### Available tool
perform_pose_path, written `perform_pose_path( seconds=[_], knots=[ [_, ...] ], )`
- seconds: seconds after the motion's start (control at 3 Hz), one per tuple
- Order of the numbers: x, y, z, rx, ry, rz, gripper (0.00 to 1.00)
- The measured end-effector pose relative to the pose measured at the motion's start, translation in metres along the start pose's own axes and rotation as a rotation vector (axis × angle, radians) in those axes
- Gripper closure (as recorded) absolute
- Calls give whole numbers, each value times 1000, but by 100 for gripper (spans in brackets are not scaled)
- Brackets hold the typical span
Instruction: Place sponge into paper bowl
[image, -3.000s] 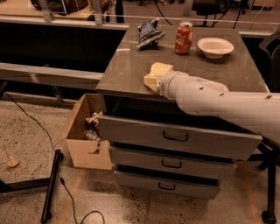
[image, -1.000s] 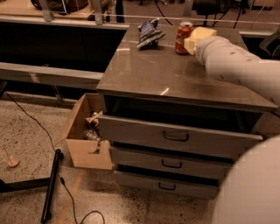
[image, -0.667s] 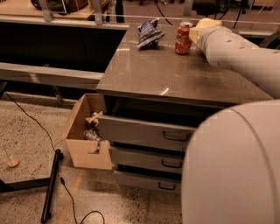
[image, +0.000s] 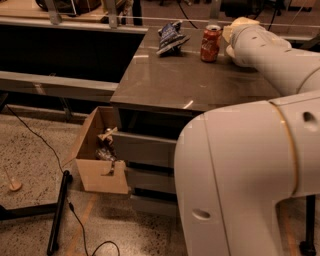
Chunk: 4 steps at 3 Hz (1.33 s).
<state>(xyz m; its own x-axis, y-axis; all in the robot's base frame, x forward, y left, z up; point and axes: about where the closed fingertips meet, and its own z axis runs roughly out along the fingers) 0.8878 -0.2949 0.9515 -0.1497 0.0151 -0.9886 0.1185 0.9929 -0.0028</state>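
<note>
My gripper (image: 236, 31) is at the far right of the grey table top (image: 190, 80), just right of the red soda can (image: 210, 43), at the end of my white arm (image: 270, 55). Pale yellow foam (image: 240, 22) shows at the arm's tip. I cannot tell whether it is the sponge or one of my own pads. The paper bowl is almost wholly hidden behind the arm's end; a thin white edge (image: 228, 50) beside the can may be its rim.
A crumpled blue snack bag (image: 170, 36) lies at the back of the table, left of the can. Drawers (image: 150, 150) sit under the top. An open cardboard box (image: 97, 152) stands on the floor at the left. My arm's large white shell (image: 250, 185) fills the lower right.
My arm has swung from the table's front middle to the back right, past the can and over where the bowl stood. The arm's shell now covers the lower right of the view.
</note>
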Motion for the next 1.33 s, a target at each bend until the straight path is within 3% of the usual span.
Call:
perform_pose_path(
  seconds=[0.33, 1.0, 1.33],
  knots=[
    [13, -18, 11, 49, 37, 17, 82],
    [24, -39, 17, 136, 55, 43, 37],
    [22, -42, 15, 137, 67, 46, 14]
  ],
)
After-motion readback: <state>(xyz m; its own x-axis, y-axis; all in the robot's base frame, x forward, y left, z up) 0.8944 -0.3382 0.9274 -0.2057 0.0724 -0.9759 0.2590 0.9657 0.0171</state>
